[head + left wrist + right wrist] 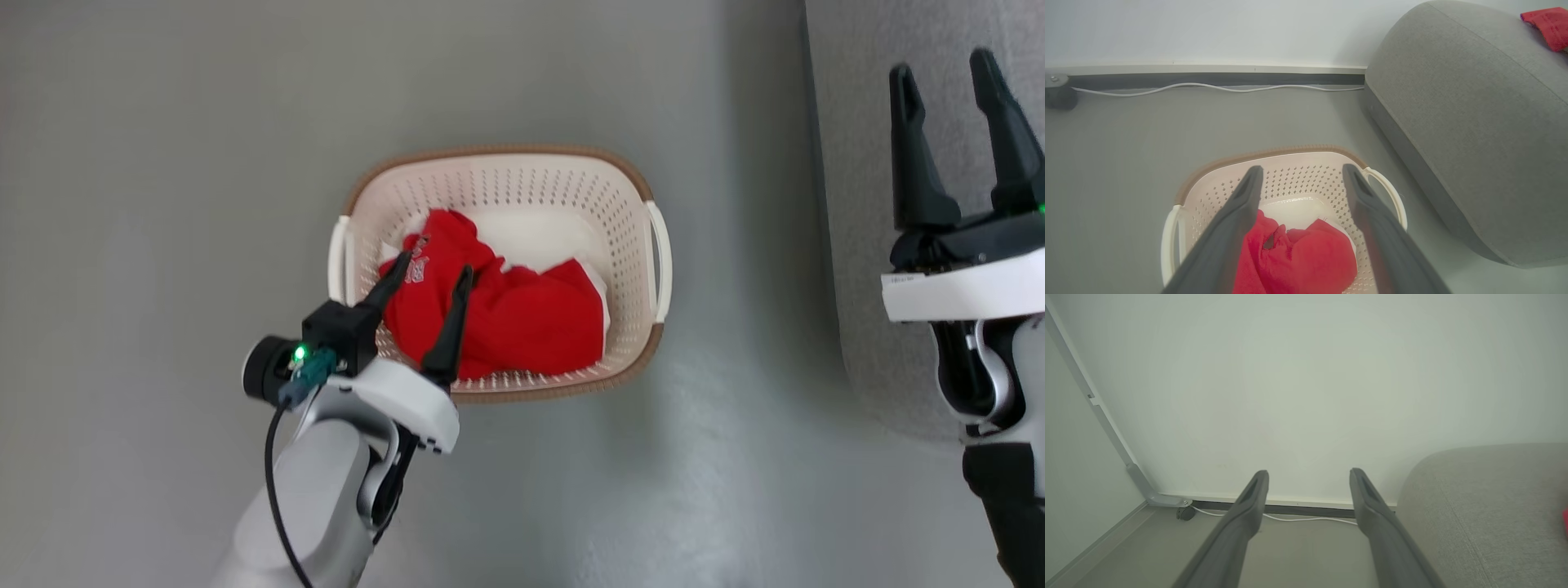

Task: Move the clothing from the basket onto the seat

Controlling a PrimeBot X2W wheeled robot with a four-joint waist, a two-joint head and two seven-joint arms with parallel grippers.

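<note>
Red clothing [498,306] lies bunched in the cream basket [506,175] on the grey floor; a white patch of the basket floor shows behind it. My left gripper [435,268] hangs open just above the garment's left end, fingers pointing into the basket, nothing between them. From the left wrist the same red clothing [1306,261] shows between my open left gripper [1300,173] fingers, inside the basket [1290,157]. The grey seat [1474,134] stands to the right, with another red piece [1549,22] on top. My right gripper [947,73] stands open over the seat [865,245] edge, empty.
A white cable [1216,87] runs along the dark skirting by the wall. A small dark caster [1186,513] sits in the corner beside a grey frame [1094,404]. Bare grey floor [163,204] surrounds the basket.
</note>
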